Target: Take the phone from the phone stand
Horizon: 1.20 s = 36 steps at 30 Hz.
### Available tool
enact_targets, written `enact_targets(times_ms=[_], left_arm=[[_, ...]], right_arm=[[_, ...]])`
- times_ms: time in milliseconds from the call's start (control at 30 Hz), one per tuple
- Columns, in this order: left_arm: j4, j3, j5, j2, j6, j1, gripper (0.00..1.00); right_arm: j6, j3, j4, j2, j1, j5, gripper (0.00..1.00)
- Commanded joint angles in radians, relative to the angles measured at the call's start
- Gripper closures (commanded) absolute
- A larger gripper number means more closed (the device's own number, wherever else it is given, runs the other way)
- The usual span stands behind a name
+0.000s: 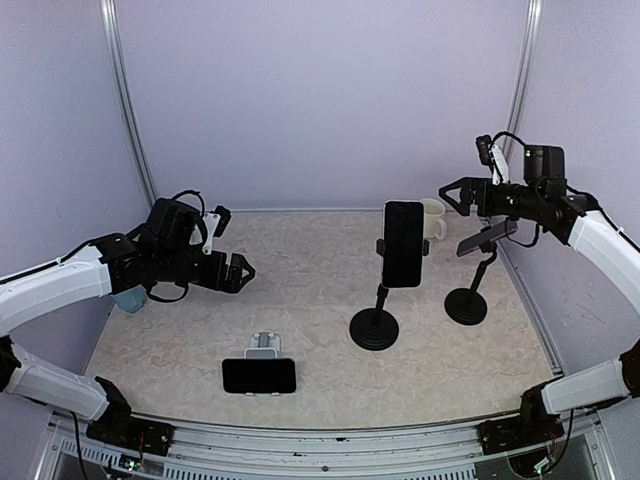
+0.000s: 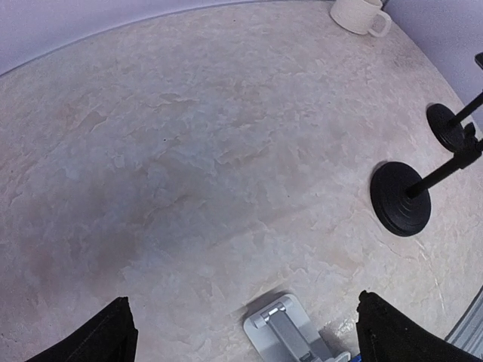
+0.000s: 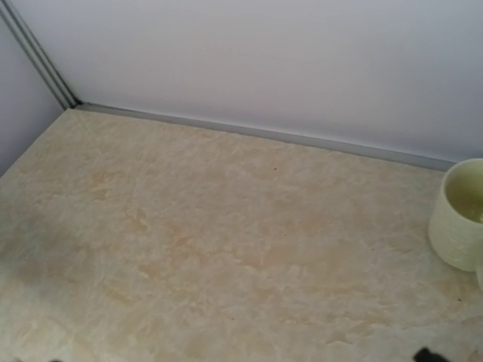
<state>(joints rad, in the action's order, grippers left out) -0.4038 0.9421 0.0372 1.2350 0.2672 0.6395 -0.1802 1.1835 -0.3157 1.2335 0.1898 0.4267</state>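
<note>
- Currently, left pincer is gaping wide, holding nothing, over the worktop's left part.
- Right pincer is hanging open, empty, near the far-right corner.
- Phone is standing upright in its phone stand, nearer the right edge.

I have the left arm reaching in from the left side with its forearm roughly level. Its left gripper points toward the middle with the jaws spread wide, and in the wrist view its two dark fingers sit at opposite bottom corners. The right arm rises from its base, bends at the elbow and stretches inward at a higher level, the right gripper aimed left with its jaws parted, though from that wrist camera I see only a dark fingertip at the bottom edge.
</note>
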Motion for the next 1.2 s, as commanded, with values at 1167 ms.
enact_targets(times_ms=[1167], left_arm=[[-0.138, -0.17, 0.504, 0.11, -0.457, 0.752, 0.01]], right_arm=[[-0.034, -0.105, 0.126, -0.025, -0.011, 0.146, 0.0]])
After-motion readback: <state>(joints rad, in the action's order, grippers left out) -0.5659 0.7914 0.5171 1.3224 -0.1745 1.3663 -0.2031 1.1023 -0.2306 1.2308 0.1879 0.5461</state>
